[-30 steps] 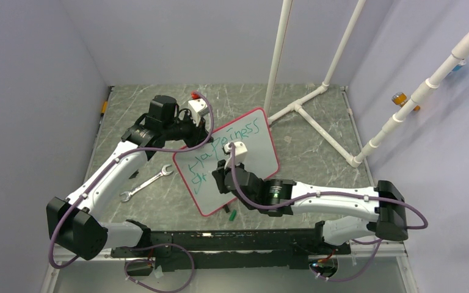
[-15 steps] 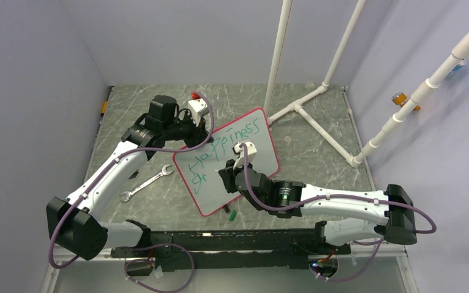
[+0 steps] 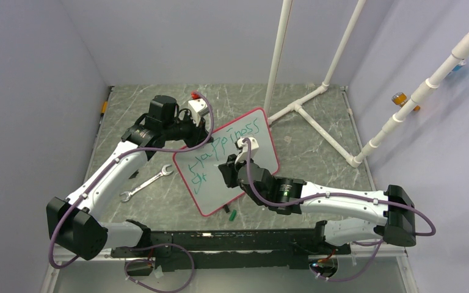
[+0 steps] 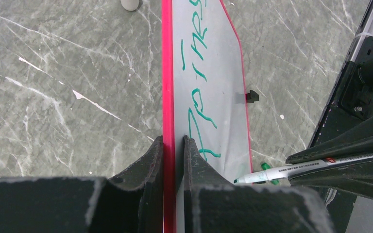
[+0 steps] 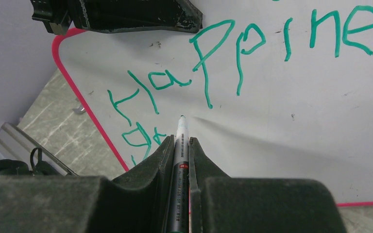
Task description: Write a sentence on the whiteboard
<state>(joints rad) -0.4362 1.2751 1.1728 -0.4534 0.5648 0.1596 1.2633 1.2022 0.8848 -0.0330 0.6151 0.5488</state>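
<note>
The whiteboard (image 3: 210, 194), white with a red-pink frame, stands tilted on the table. My left gripper (image 3: 206, 130) is shut on its upper left edge, and the left wrist view shows the jaws (image 4: 174, 141) clamping the frame. The sentence (image 3: 231, 141) in green reads "Happiness" on the top line, with "gr" (image 5: 141, 136) begun below it. My right gripper (image 5: 181, 139) is shut on a green marker (image 5: 180, 158). Its tip points at the board just right of "gr", under "Ha"; whether it touches I cannot tell. The marker (image 4: 291, 171) also shows in the left wrist view.
A steel wrench (image 3: 146, 184) lies on the table left of the board. The marker's green cap (image 3: 232, 214) lies by the board's lower edge. A white pipe frame (image 3: 317, 116) rises at the back right. Walls close in on three sides.
My right arm has shifted a little to the right and up along the board with the marker. The left arm and the board have not moved. No new writing shows.
</note>
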